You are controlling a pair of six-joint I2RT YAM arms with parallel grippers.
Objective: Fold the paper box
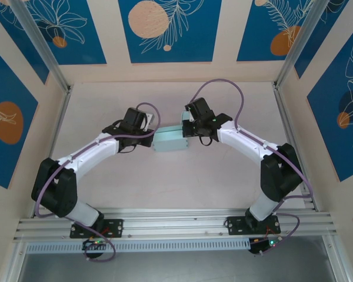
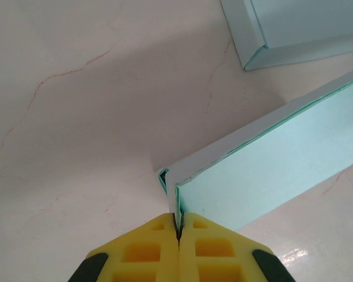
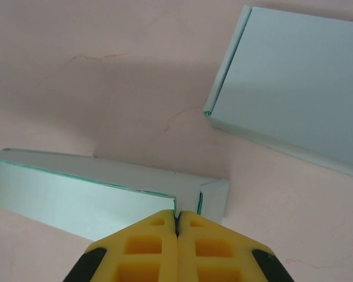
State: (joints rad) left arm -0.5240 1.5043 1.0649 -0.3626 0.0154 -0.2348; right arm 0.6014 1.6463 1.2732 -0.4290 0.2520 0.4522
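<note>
On the left side, the left claw (image 1: 147,136) is closed on the left end of the box (image 1: 169,141). In the left wrist view its yellow fingers (image 2: 159,247) are pressed together with only a thin edge of the pale green card between them, at the corner where two walls meet. From this claw the box (image 2: 270,170) runs away to the right and a little upward in the picture. The box is in the middle of the surface (image 1: 165,188), between the two arms, and its long axis goes from one claw to the other, almost straight across and slightly tilted. On the right side, the right claw (image 1: 187,130) is also closed, on the opposite end. In the right wrist view its fingers (image 3: 159,247) pinch the corner of the wall, and the box (image 3: 76,197) stretches away to the left from there. Both wrist views show a second pale panel (image 2: 294,26) (image 3: 294,88) beyond the held wall, with bare surface between them; I cannot tell if it joins the held part. Both arms are equally near, one at each end. So I judge that the next fold depends on the two claws moving together along or around this long axis.
</note>
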